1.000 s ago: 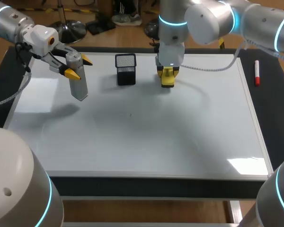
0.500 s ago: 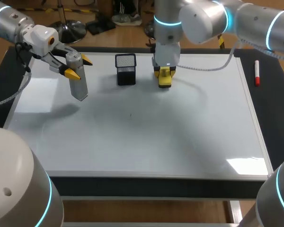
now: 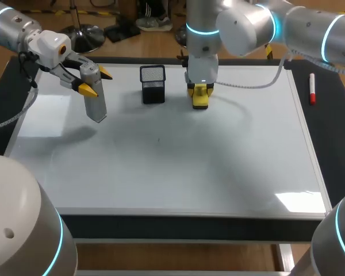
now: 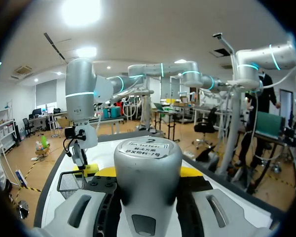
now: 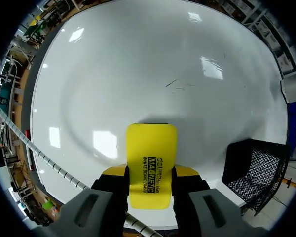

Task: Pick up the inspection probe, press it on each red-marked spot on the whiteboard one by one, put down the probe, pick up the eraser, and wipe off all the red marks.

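Eraser [image 5: 152, 163] pinched by right gripper [image 3: 200, 95], far on whiteboard [image 3: 190, 167]; left gripper [image 3: 96, 81] clamped probe [image 3: 95, 106] aloft. Risk was leftward stroke knocking nearby basket [image 3: 153, 84]; marks possibly too faint to see.

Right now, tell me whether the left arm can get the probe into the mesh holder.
Probably yes. The mesh holder stands open-topped beside the probe, bare whiteboard between; the right arm's eraser sits on its far side, not over it.

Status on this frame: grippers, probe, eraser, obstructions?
Left gripper shut on probe, held over whiteboard's left side. Right gripper shut on eraser, beside mesh basket. No red marks visible.
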Available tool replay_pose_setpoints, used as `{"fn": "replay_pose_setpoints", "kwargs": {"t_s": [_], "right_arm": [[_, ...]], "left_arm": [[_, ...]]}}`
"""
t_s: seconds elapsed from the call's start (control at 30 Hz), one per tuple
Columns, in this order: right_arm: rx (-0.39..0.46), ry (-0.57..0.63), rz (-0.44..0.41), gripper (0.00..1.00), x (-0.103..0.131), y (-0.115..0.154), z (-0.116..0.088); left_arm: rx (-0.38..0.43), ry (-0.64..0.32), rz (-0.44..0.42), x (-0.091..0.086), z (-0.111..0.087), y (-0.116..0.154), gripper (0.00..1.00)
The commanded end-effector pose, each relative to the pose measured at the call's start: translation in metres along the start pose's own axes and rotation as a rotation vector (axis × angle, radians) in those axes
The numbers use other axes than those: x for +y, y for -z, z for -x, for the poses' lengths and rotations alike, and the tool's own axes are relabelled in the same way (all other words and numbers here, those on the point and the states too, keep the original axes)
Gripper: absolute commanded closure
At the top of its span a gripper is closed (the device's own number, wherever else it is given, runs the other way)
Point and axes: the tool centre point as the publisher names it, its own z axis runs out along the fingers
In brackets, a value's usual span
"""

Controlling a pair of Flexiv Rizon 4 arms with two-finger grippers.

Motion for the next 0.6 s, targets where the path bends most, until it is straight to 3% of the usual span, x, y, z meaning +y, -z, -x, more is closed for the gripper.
{"fn": "replay_pose_setpoints", "kwargs": {"t_s": [0.03,0.27,0.33,0.47,0.53,0.57,0.6], "right_arm": [[0.012,0.0,0.002,1.0,-0.0022,-0.0008,0.0029],[0.032,-0.006,-0.004,0.98,-0.0027,-0.0028,0.0043],[0.033,-0.005,-0.006,0.83,-0.0026,-0.0029,0.0045],[0.046,-0.022,-0.015,0.65,-0.0014,-0.0014,0.0041],[0.039,-0.034,-0.021,0.51,-0.0008,0.0018,0.0012],[0.039,-0.044,-0.024,0.06,-0.0004,0.0032,-0.0001],[0.04,-0.054,-0.028,0.0,0.0,0.0047,-0.0018]], "left_arm": [[0.001,-0.001,0.001,-0.0009,-0.0005,0.0006,1.0],[0.001,-0.001,0.001,-0.0009,-0.0005,0.0006,1.0],[0.001,-0.001,0.001,-0.0009,-0.0005,0.0006,1.0],[0.001,-0.001,0.001,-0.0009,-0.0005,0.0006,1.0],[0.001,-0.001,0.001,-0.0009,-0.0005,0.0006,1.0],[0.001,-0.001,0.001,-0.0009,-0.0005,0.0006,1.0],[0.001,-0.001,0.001,-0.0009,-0.0005,0.0006,1.0]]}}
